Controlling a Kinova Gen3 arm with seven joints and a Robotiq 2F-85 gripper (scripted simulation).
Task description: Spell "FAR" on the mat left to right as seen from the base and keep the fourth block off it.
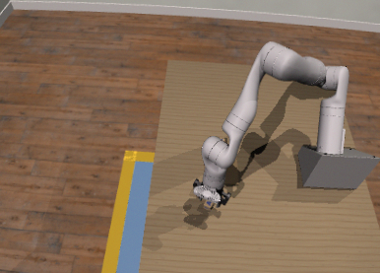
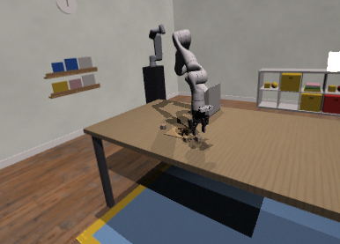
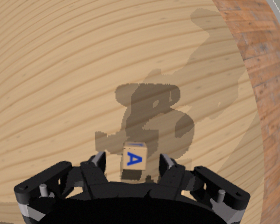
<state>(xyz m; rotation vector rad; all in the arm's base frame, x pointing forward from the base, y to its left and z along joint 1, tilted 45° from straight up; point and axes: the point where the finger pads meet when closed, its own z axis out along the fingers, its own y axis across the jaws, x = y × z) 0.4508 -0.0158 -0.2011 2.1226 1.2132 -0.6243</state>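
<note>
Block with a blue letter A sits on the desk, beneath the end effector. In the wrist view it appears between the two fingertips, with a visible gap on either side. The end effector is partly open, well short of shut, and has hold of nothing. The fingers point down towards the desk.

In the exterior view, a second block lies near the A block, and a third block lies farther off to the picture's left. A flat tan piece, apparently the mat, lies between those two; shadows and small size make its outline hard to follow. The arm reaches over the desk from its grey base, hiding part of the desktop in the top view. The end effector covers the lower part of the wrist view, and a dark shadow falls around the A block.

The A reads clearly but is turned on its side in the wrist view. Another blue mark shows on the block's adjoining face, too foreshortened to read. Letters on the other blocks are too small to make out.
</note>
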